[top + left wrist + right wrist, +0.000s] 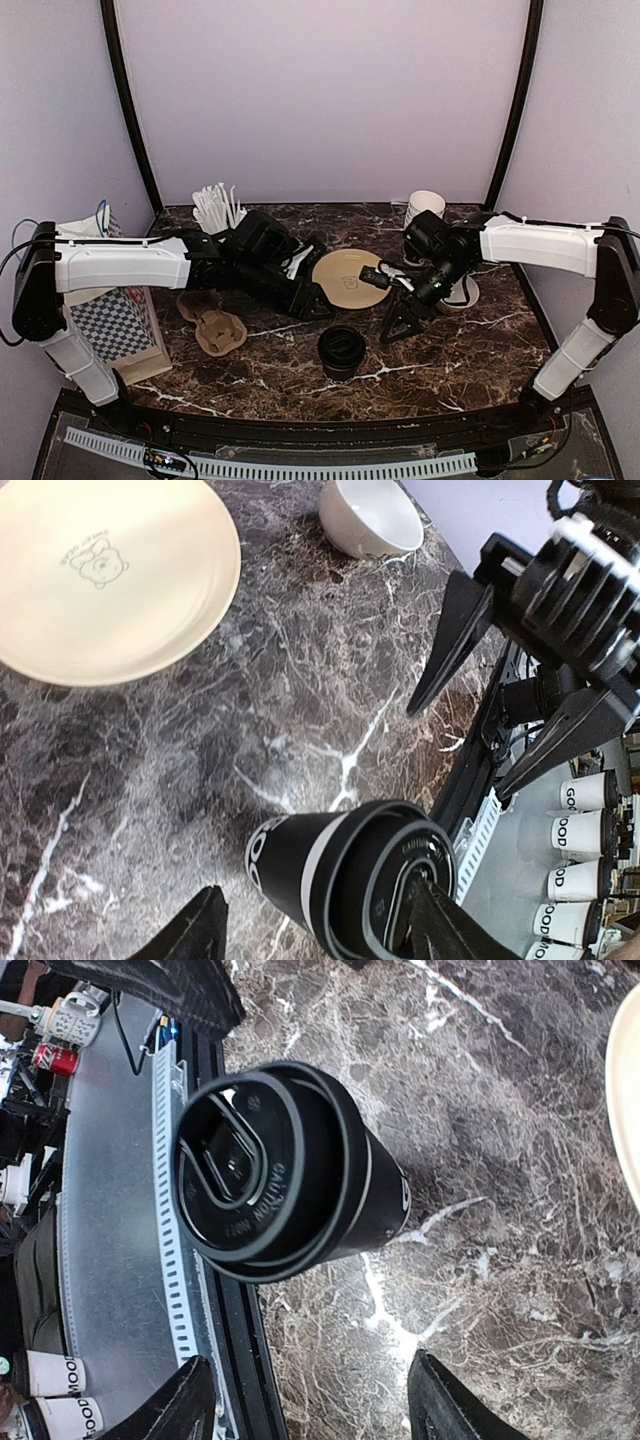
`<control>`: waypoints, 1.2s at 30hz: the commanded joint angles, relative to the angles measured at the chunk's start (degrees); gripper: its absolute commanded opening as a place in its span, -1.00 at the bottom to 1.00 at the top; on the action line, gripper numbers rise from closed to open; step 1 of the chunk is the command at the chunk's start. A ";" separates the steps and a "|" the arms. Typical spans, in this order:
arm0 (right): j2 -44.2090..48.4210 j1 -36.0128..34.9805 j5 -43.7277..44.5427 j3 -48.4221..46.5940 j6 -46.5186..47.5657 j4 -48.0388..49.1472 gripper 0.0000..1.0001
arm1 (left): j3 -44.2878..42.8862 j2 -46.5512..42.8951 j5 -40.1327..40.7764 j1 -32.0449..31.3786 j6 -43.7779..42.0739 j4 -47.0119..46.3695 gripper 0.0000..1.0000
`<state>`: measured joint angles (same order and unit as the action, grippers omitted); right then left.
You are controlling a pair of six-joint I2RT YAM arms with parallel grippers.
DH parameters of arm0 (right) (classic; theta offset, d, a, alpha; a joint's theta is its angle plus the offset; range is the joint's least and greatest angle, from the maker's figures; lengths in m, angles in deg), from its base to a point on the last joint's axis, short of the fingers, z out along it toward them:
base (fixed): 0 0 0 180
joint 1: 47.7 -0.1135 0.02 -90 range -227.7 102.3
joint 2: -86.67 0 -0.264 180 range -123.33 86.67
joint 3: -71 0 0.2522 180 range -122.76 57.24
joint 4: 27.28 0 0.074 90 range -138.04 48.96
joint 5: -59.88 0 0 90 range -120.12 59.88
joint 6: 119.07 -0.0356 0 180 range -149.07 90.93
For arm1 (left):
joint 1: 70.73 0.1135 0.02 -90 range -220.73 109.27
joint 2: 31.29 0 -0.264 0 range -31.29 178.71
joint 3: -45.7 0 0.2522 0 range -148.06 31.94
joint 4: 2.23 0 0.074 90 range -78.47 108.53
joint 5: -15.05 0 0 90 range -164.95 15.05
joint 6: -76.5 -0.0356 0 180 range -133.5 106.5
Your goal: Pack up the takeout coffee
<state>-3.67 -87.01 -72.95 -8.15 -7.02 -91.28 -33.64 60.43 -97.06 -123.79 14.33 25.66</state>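
**A:** From above, where is the coffee cup (340,367)?

**B:** It stands upright near the middle of the counter (450,370) with its lid (342,347) on, so its long axis points straight up. The left claw (318,303) is on its far-left side and the right claw (402,323) on its far-right side. Both are apart from it, and I cannot say which is nearer.

**A:** And the claws themselves?

**B:** Both are spread wide, with nothing in them. The brown carrier (215,328) lies left of the cup, beside the checkered bag (125,320). So I judge that the left arm has the shorter way for packing.

**A:** What does the left wrist add?

**B:** The cup is just ahead of this claw's fingers (200,935), off-centre toward one of them. A little white lettering (254,862) shows on its wall — from above one sees almost only the lid. The plate (110,570) and the small bowl (370,515) lie farther off.

**A:** And the right wrist?

**B:** There the lid is plain, with its ridges. The cup is ahead of the wide fingers (175,1400) and roughly centred between them — a better line than on the left. Neither wrist view shows the carrier.
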 commanded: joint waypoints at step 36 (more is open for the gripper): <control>-13.67 1.34 -2.02 -12.61 -3.87 2.31 0.15 | 10.03 -9.34 5.76 0.63 3.79 -1.86 0.13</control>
<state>-19.61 -86.99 -75.94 -20.43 -10.37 -88.75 -23.72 52.80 -92.43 -123.59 16.06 22.97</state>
